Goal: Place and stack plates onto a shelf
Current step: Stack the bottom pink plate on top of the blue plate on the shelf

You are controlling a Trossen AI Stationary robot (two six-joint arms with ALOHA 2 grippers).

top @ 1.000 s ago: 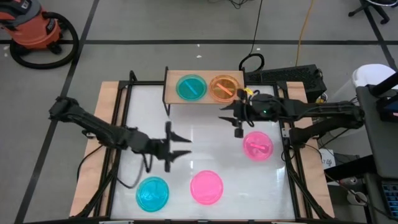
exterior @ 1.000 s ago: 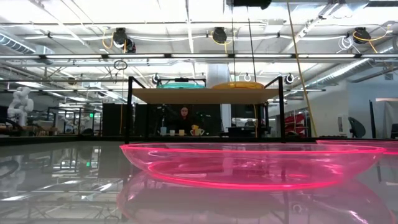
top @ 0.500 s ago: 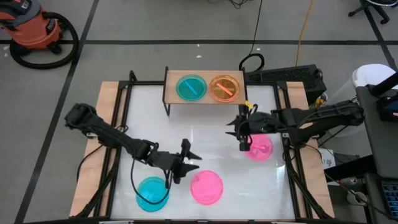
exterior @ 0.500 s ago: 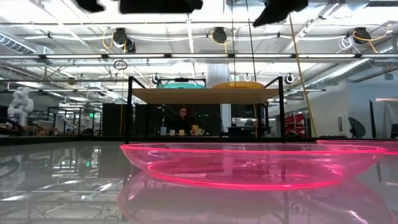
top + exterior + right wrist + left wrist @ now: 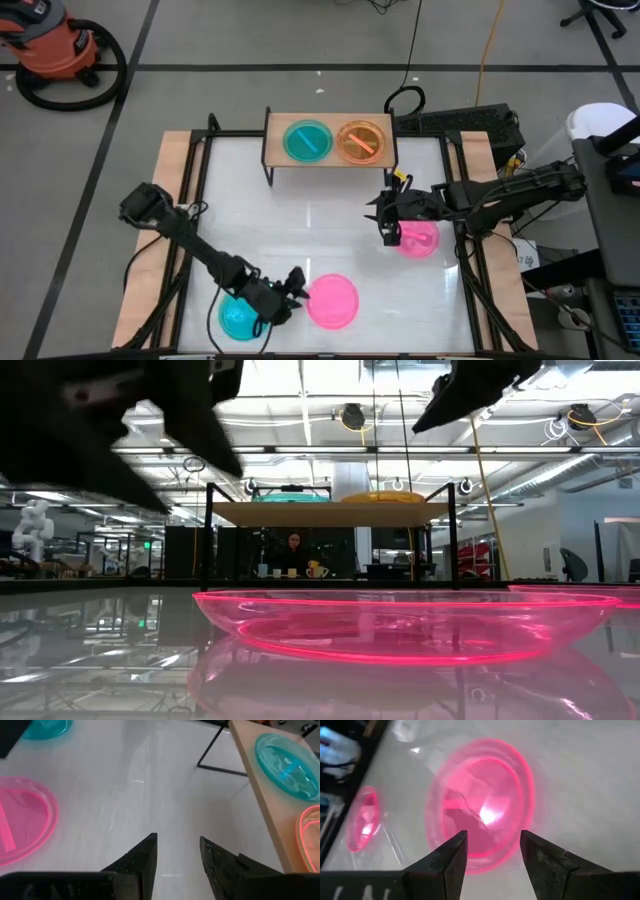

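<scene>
The light-wood shelf (image 5: pixel 330 160) stands at the table's far edge and carries a teal plate (image 5: pixel 307 141) and an orange plate (image 5: pixel 362 141). Three plates lie flat on the white tabletop: a pink one (image 5: pixel 331 300) near the front, a blue one (image 5: pixel 238 318) to its left, and a second pink one (image 5: pixel 420 240) on the right. My left gripper (image 5: pixel 291 286) is open and low, just left of the front pink plate (image 5: pixel 480 805). My right gripper (image 5: pixel 388 228) is open and hovers at the left rim of the right pink plate. Its fingers (image 5: pixel 178 840) point across bare table.
The table's black frame and wooden border run along both sides. The middle of the tabletop (image 5: pixel 320 225), between the shelf and the plates, is bare. In the low view the front pink plate (image 5: pixel 400 625) fills the foreground, with the shelf (image 5: pixel 330 513) behind it. A person sits far off in the room.
My left gripper has moved toward the near edge, dropping low beside the front pink plate. My right gripper has moved from in front of the shelf toward the near edge, to the right pink plate's left rim. No plate has moved.
</scene>
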